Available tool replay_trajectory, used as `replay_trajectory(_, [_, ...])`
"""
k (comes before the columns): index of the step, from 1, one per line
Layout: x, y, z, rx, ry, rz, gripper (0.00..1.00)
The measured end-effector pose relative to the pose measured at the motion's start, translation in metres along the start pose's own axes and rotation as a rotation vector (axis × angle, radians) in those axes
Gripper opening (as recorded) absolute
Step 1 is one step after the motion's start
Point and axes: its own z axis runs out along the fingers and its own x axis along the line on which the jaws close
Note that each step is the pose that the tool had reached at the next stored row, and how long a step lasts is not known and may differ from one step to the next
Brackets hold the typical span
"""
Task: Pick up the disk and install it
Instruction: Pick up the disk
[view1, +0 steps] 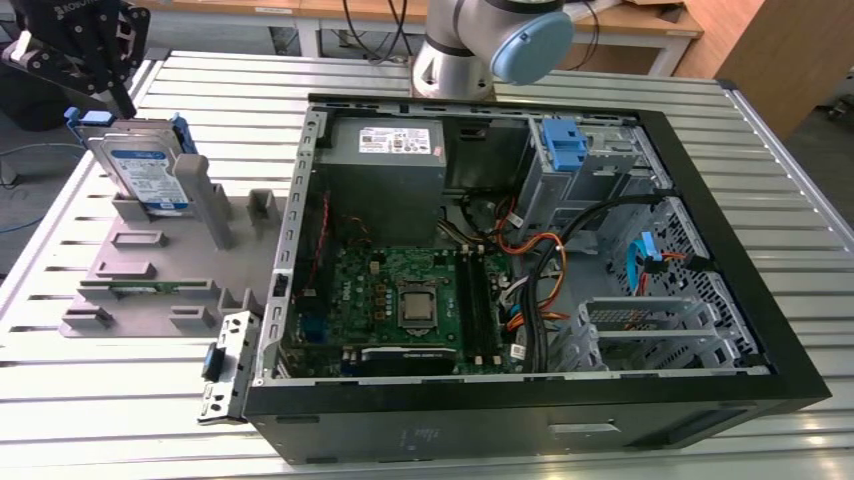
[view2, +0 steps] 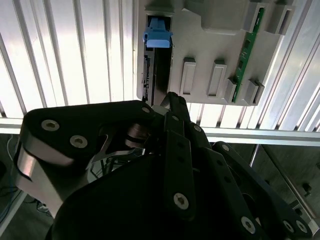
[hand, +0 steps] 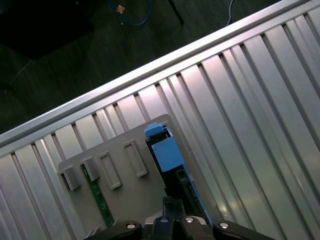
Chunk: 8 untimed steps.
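The disk (view1: 144, 172) stands on edge in a grey holder (view1: 147, 270) at the exterior view's left, well apart from the computer case (view1: 747, 300); the gripper (view1: 118, 98) hovers right over its top edge, which runs lengthwise below it; the gripper is shut; a holder post (view1: 200, 190) stands just beside the disk; bare table (view1: 134, 400) surrounds the holder.

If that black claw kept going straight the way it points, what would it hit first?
Probably the disk, standing on edge in the grey holder just below the gripper. Its blue carrier looks nearest, though depth is unclear.
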Motion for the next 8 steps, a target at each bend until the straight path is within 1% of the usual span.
replay_trajectory(8, [0.0000, 0.0000, 0.0006, 0.0000, 0.0003, -0.004, 0.11])
